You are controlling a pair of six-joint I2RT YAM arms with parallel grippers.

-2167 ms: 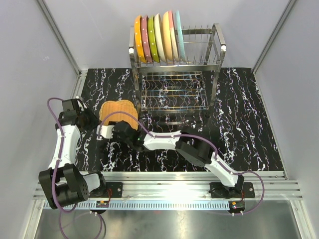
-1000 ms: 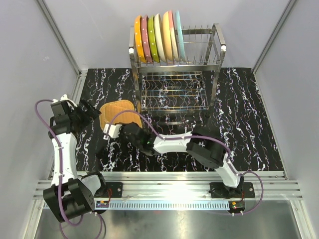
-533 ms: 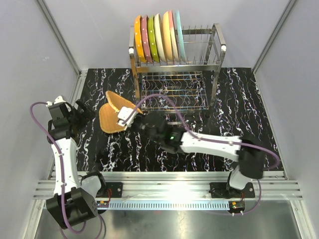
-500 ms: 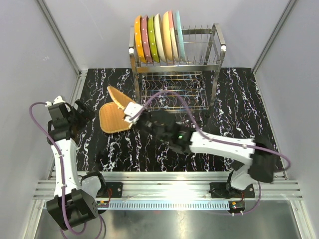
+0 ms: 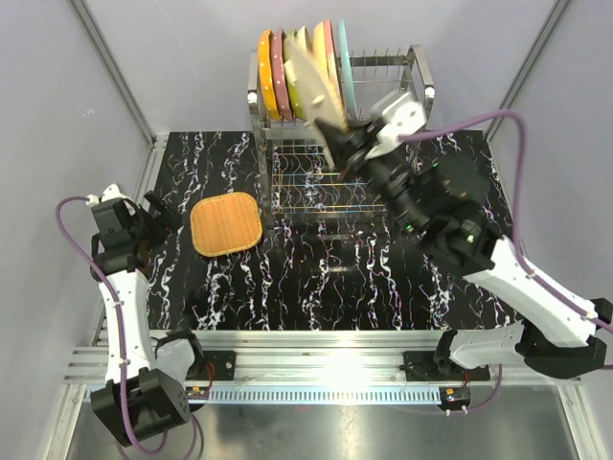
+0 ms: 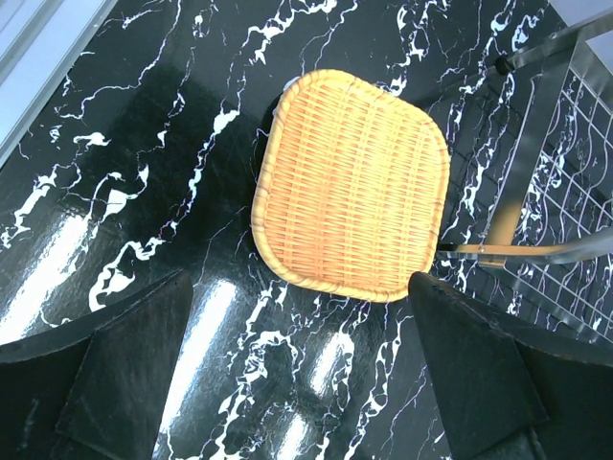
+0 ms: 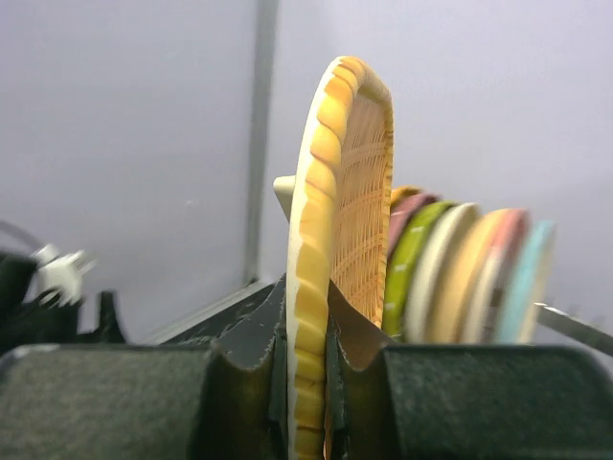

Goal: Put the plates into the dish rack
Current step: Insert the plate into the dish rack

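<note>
In the right wrist view's centre, the upright woven plate [image 7: 314,240] is honey-yellow with a basket-weave pattern. The flat woven plate [image 6: 351,182] is orange-tan, on a black table [image 5: 335,278] veined white. The silver dish rack [image 5: 306,182] carries an orange plate [image 5: 265,81], pink plate [image 5: 279,67], lime-green plate [image 7: 407,278], cream plate [image 7: 436,278] and light-blue plate [image 7: 527,278]

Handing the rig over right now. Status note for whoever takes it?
Left gripper: open, beside the woven orange rounded-square plate lying flat on the black marble table.
Right gripper: shut on the rim of a woven yellow plate, held on edge at the steel wire dish rack.
Done: a row of coloured plates stands in the top tier's left end.
Left: slot the held plate, then load the one on the table.
</note>
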